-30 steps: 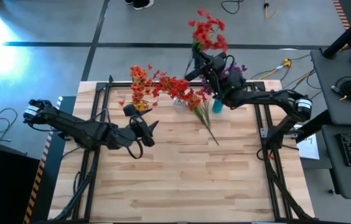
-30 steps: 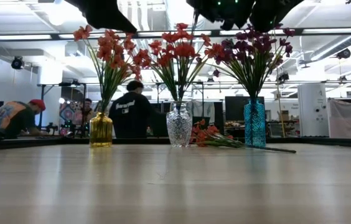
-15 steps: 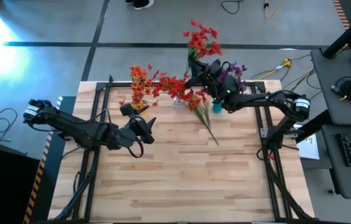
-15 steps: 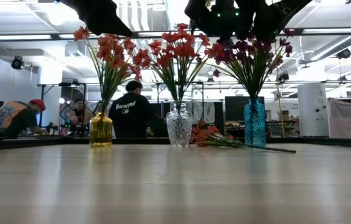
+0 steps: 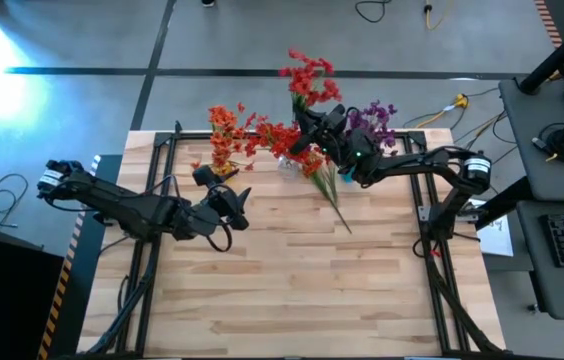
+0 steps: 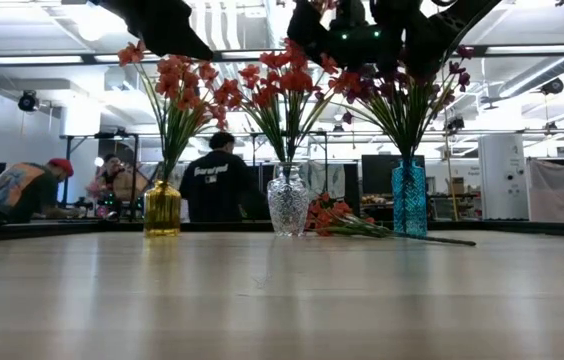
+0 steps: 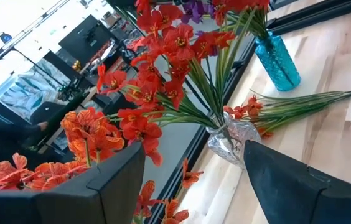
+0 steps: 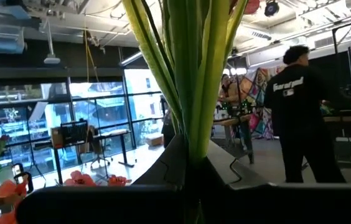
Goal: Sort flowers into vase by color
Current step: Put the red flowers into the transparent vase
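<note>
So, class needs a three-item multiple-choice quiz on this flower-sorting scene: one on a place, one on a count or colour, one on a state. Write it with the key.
1. Where does the loose sprig lie?
A. On the table between the clear vase and the blue vase
B. Inside the amber vase
C. At the table's near edge

2. How many vases stand on the table?
A. Two
B. Three
C. Five

3. What is the right gripper doing?
A. Resting open on the table
B. Shut on a red sprig, held up above the vases
C. Gripping the blue vase

Key: 1 A, the low view shows it flat between the clear vase and the blue vase. 2 B, the amber vase, clear and blue ones stand in a row. 3 B, green stems rise from between its fingers in the right wrist view.
</note>
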